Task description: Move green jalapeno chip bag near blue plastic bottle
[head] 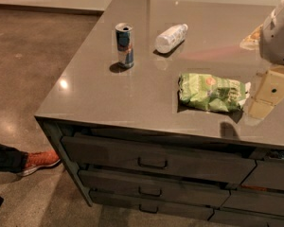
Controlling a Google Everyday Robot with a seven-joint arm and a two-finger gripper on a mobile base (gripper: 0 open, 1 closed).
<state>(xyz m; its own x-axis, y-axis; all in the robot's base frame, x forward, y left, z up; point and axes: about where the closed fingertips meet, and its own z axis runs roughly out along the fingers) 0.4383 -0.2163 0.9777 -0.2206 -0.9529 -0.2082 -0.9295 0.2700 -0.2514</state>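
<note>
the green jalapeno chip bag lies flat at the near right of the counter, crinkled light green with a small orange logo. my gripper hovers well above and to the right of its right end, not touching, placed, i judge, to take that end; open or closed, i cannot tell. the blue plastic bottle lies on its side farther back and left, well apart, with a can upright to its left.
</note>
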